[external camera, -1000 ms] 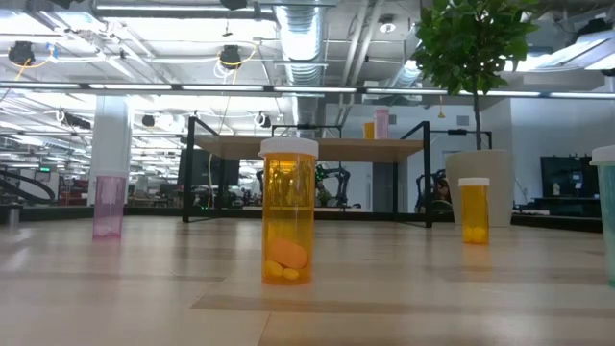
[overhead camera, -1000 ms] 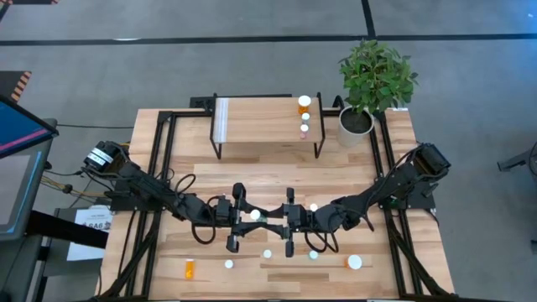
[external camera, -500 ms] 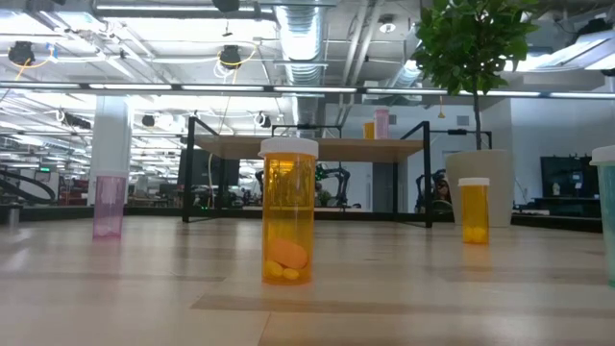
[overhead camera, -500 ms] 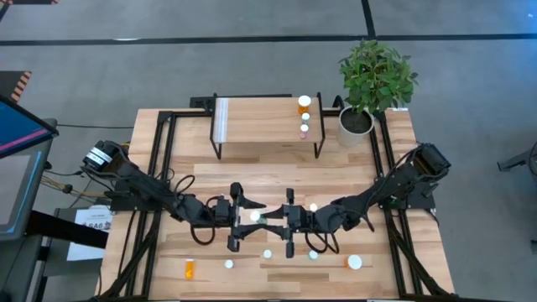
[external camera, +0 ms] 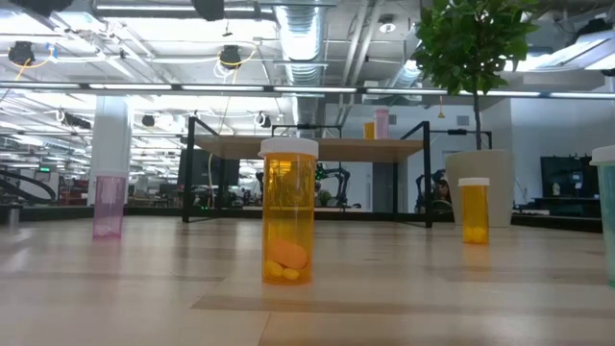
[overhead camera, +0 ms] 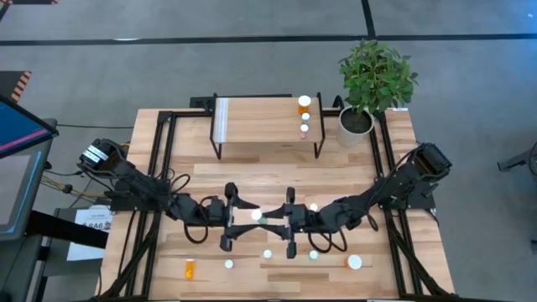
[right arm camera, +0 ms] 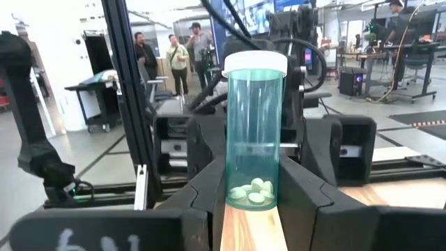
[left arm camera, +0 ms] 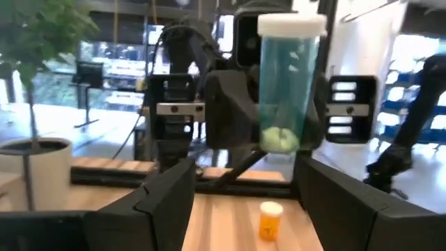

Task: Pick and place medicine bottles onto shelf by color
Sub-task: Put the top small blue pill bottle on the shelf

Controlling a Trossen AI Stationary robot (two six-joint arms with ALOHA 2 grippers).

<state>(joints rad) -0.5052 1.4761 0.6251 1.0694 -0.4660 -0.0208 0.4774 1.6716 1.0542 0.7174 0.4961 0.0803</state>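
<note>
Holding green bottle upright mid-table, right gripper clamps fingers on lower body — handoff pose. Left gripper faces it, jaws spread wide either side of bottle, not gripping. Bottle likely light, rigid, smooth translucent plastic cylinder, white cap, few pills inside; slippery, so best grip mid-body, below cap. Shelf — light wood, thin black legs — holds three bottles at plant-side end; others stand loose on table, except one orange bottle lying on its side.
</note>
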